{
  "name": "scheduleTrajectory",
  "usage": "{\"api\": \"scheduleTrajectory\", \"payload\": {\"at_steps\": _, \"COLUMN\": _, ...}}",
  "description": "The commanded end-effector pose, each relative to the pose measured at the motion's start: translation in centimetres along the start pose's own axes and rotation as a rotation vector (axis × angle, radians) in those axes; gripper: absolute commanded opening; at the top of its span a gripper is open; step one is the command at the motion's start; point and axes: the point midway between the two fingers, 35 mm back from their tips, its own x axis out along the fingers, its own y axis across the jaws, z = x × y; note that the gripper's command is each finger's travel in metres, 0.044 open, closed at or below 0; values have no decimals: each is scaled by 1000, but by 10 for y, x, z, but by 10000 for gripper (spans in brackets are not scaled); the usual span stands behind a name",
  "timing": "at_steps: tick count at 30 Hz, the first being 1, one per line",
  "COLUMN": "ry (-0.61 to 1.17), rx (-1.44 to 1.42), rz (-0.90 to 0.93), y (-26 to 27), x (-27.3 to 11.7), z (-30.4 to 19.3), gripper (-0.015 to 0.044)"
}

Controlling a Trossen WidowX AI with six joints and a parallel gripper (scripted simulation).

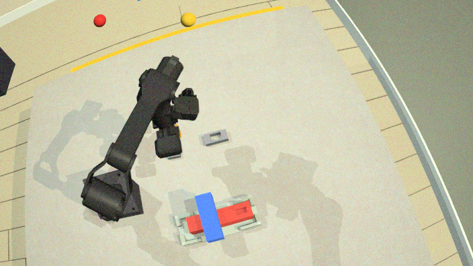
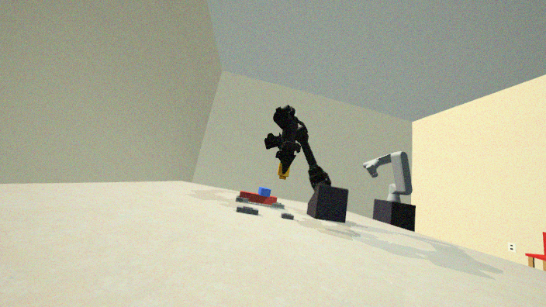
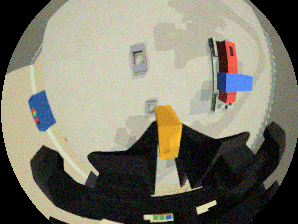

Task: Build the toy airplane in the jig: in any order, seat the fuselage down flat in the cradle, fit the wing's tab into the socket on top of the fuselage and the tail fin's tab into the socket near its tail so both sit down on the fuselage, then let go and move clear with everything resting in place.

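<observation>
The red fuselage [image 1: 232, 215] [image 2: 252, 197] [image 3: 228, 62] lies in the pale cradle [image 1: 248, 226] [image 3: 213, 60]. The blue wing [image 1: 209, 218] [image 2: 264, 191] [image 3: 235, 82] lies across the fuselage's top; its tab is hidden. The tail socket [image 1: 241, 210] [image 3: 231, 50] shows open near the fuselage's other end. My gripper [image 2: 285, 170] [image 3: 164, 123] is shut on the orange tail fin [image 2: 283, 177] [image 3: 167, 117]. It holds the fin upright in the air, narrow tab downward, away from the cradle. In the top view the arm mostly hides the fin.
A grey holder with an opening [image 1: 224, 135] [image 2: 247, 210] [image 3: 134, 68] lies on the table. A smaller grey holder [image 1: 175, 156] [image 2: 287, 215] [image 3: 147, 107] lies below and near the gripper. A red ball [image 1: 99, 20] and a yellow ball [image 1: 188, 19] are beyond the yellow line.
</observation>
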Motion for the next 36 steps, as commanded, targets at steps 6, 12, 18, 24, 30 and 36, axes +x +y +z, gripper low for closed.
{"api": "scheduleTrajectory", "payload": {"at_steps": 6, "ry": -8, "rx": -10, "rz": 19, "y": -15, "x": -1, "z": 22, "gripper": 0}}
{"api": "scheduleTrajectory", "payload": {"at_steps": 12, "ry": -10, "rx": -17, "rz": 25, "y": -25, "x": 1, "z": 35, "gripper": 0}}
{"api": "scheduleTrajectory", "payload": {"at_steps": 18, "ry": -13, "rx": -24, "rz": 30, "y": -36, "x": 2, "z": 47, "gripper": 0}}
{"api": "scheduleTrajectory", "payload": {"at_steps": 24, "ry": -15, "rx": -30, "rz": 33, "y": -48, "x": 4, "z": 58, "gripper": 0}}
{"api": "scheduleTrajectory", "payload": {"at_steps": 30, "ry": -18, "rx": -35, "rz": 33, "y": -61, "x": 7, "z": 69, "gripper": 0}}
{"api": "scheduleTrajectory", "payload": {"at_steps": 36, "ry": -20, "rx": -40, "rz": 32, "y": -75, "x": 9, "z": 79, "gripper": 0}}
